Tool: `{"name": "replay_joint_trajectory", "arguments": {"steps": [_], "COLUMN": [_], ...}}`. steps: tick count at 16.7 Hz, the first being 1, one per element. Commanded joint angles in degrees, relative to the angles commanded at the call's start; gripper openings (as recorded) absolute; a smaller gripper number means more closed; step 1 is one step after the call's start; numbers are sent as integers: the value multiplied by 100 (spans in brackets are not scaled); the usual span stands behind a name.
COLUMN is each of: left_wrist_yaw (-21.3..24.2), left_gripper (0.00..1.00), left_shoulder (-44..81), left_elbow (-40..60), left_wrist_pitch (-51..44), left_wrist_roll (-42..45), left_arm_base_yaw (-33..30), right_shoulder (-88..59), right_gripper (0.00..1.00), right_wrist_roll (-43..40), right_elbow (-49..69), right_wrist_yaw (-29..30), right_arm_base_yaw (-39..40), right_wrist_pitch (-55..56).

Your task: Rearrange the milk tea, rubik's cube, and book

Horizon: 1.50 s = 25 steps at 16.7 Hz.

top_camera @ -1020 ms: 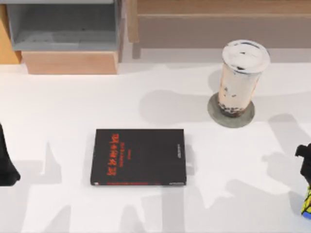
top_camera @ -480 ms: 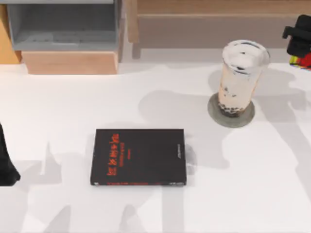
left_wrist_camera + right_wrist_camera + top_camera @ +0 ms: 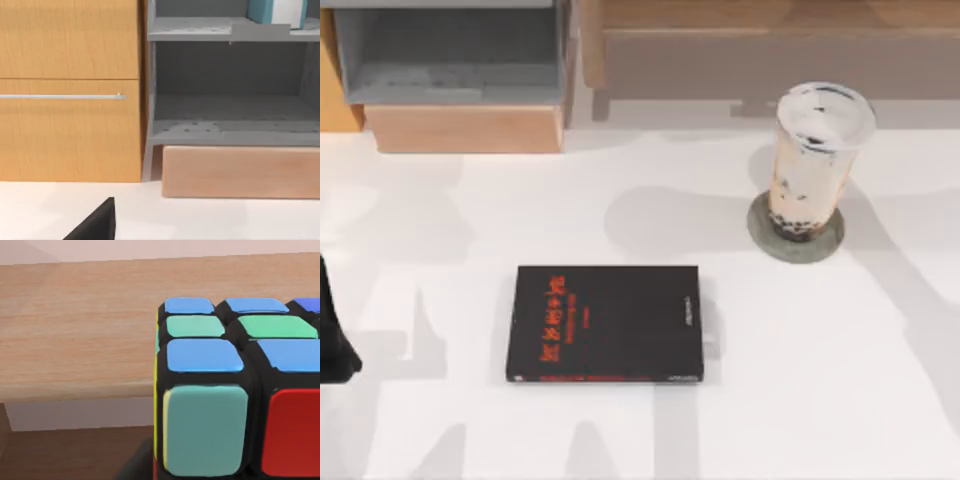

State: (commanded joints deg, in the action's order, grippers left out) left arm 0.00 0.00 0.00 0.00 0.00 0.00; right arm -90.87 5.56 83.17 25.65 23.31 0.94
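While the cube (image 3: 235, 390) fills the right wrist view before a wooden shelf (image 3: 75, 325) | right grip: cannot tell | tea (image 3: 815, 165) on coaster (image 3: 760, 232) | book (image 3: 275, 11) on table | left arm (image 3: 335, 340) parked table-left, fingers unseen | cube placement left

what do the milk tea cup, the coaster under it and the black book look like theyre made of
Milk tea cup: likely clear plastic, drink and dark pearls showing through, white lid. Coaster: matte grey, perhaps stone or felt. Black book: paper or card cover, matte, red lettering.
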Motion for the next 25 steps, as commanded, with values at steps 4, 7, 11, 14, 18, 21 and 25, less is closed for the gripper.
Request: {"name": "replay_joint_trajectory", "arguments": {"steps": [4,7,11,14,18,21,25], "left_wrist_yaw": [0,0,0,0,0,0,0], "left_gripper": [100,100,100,100,100,100,100], "left_shoulder": [0,0,0,0,0,0,0], "left_elbow": [0,0,0,0,0,0,0], "left_wrist_pitch": [0,0,0,0,0,0,0], "left_wrist_roll": [0,0,0,0,0,0,0], "left_arm_base_yaw": [0,0,0,0,0,0,0], "right_shoulder": [-165,-165,-82,-388,-1455,-2109,-2316], "right_gripper": [0,0,0,0,0,0,0], "right_wrist_roll": [-466,-466,-467,-540,-583,-514,-477], "right_elbow": [308,308,514,1158,2238,2834,2974], "right_wrist_yaw": [103,103,21,-219,-490,-494,-441], "right_arm_base_yaw": [199,199,92,-184,-494,-422,-378], "right_wrist_pitch": [500,500,600,689,397,123,-2]}}
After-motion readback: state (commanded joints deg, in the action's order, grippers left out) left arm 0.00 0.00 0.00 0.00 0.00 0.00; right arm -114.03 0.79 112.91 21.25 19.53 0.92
